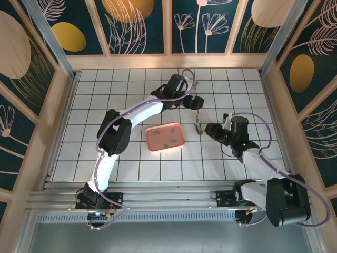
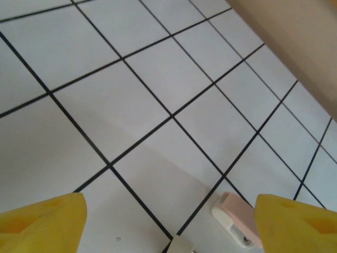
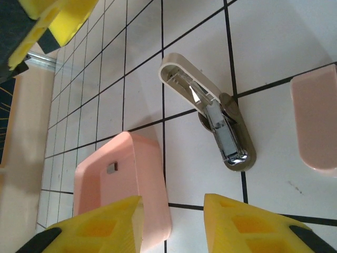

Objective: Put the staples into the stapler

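Note:
The stapler (image 1: 198, 124) lies on the white tiles just right of the pink tray. In the right wrist view the stapler (image 3: 221, 124) lies open, its beige lid swung up and away and its shiny metal channel bare. Small dark staples (image 1: 165, 141) lie in the tray, and several staple strips show on its floor. My right gripper (image 1: 211, 129) (image 3: 174, 211) is open and empty, low beside the stapler's near end. My left gripper (image 1: 194, 101) (image 2: 168, 216) hangs wide open just beyond the stapler and holds nothing.
The pink tray (image 1: 152, 139) (image 3: 152, 174) sits mid-table, close to my right gripper's left finger. A small pink-and-white object (image 2: 237, 216) (image 3: 316, 121) lies on the tiles by the stapler's far side. Wooden walls ring the tiled floor.

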Robot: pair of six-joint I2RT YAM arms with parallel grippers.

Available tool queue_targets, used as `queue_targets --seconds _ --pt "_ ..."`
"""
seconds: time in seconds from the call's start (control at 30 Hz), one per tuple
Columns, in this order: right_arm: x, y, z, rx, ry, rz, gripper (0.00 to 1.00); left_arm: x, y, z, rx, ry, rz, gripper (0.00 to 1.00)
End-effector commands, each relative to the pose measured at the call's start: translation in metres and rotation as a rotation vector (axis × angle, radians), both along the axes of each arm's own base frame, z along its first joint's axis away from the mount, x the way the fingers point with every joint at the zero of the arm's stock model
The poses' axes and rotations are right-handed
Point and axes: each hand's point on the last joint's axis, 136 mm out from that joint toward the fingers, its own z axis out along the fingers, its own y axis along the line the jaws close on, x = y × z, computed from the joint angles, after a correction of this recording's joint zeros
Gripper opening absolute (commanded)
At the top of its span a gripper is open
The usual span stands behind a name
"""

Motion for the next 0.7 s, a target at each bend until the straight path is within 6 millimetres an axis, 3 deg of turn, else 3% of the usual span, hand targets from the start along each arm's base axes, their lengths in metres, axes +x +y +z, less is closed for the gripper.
queue_targets --seconds 0.0,0.67 --pt "-0.001 0.003 0.005 0.017 -0.033 0.009 0.36 0.004 0.005 -0.016 0.048 0.02 -0.009 0.82" --pt "-0.001 0.002 -0.011 -0.01 0.002 0.014 0.34 -0.021 -0.012 -0.052 -0.013 0.185 -0.127 0.77"
